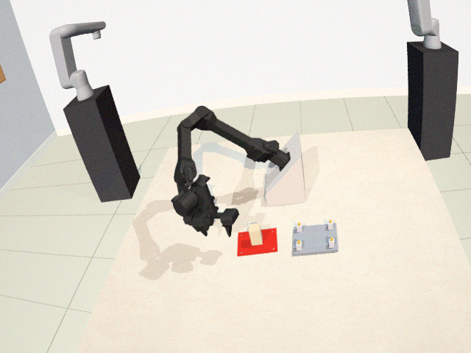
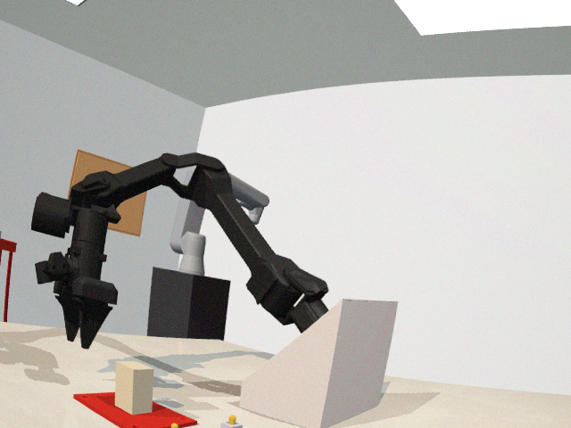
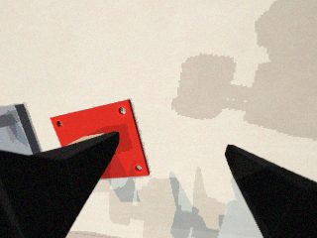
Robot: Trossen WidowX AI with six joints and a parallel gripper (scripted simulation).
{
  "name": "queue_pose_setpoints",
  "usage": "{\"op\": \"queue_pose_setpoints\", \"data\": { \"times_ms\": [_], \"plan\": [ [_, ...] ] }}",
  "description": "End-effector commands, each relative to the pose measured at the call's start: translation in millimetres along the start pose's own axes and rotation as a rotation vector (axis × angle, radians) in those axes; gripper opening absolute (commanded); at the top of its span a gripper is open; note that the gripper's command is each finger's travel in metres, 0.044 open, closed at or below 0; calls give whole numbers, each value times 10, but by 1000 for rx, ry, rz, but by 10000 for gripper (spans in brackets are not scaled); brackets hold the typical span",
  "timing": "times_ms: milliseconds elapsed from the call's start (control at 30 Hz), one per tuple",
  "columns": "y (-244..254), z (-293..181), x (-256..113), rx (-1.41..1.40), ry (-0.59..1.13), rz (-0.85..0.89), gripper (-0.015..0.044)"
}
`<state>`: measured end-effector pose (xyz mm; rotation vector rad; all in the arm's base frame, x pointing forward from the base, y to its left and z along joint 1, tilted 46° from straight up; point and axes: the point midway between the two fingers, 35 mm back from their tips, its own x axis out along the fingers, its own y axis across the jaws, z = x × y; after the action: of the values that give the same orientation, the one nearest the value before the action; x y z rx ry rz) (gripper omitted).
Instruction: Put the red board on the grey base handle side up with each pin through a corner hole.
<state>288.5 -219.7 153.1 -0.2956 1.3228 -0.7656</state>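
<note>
My jaws stand wide apart and hold nothing, above the tabletop point(image 1: 304, 304) point(image 2: 28, 409) point(image 3: 74, 40). In top view, the red board point(image 1: 266, 246) point(image 2: 99, 405) point(image 3: 94, 124) lies flat below the centre, its cream handle point(image 1: 255, 234) point(image 2: 133, 387) upward. The grey base point(image 1: 315, 239) point(image 3: 7, 136) is near it, on the right, apart from it. In wrist view, my left-side finger in the frame hides one part of the board.

The arm point(image 1: 184, 144) point(image 2: 239, 230) is matte black throughout, with long angular links, chunky rounded joints, a stubby cylinder near the wrist, and a black hand point(image 1: 218, 232) point(image 2: 78, 344) point(image 3: 171, 143) with two tapering, wedge-like fingers
</note>
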Motion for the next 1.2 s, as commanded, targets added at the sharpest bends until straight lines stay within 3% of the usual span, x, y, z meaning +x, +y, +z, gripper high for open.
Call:
{"op": "queue_pose_setpoints", "data": {
  "times_ms": [0, 200, 400, 533, 1167],
  "plan": [
    [536, -113, -160, -107, 55, 0, 440],
    [1184, -398, -499, -288, 94, -79, 440],
    [1290, -471, -585, -331, 92, -108, 440],
    [1248, -493, -267, -330, 91, -109, 440],
    [1215, -506, 46, -330, 91, -109, 440]
  ]
}}
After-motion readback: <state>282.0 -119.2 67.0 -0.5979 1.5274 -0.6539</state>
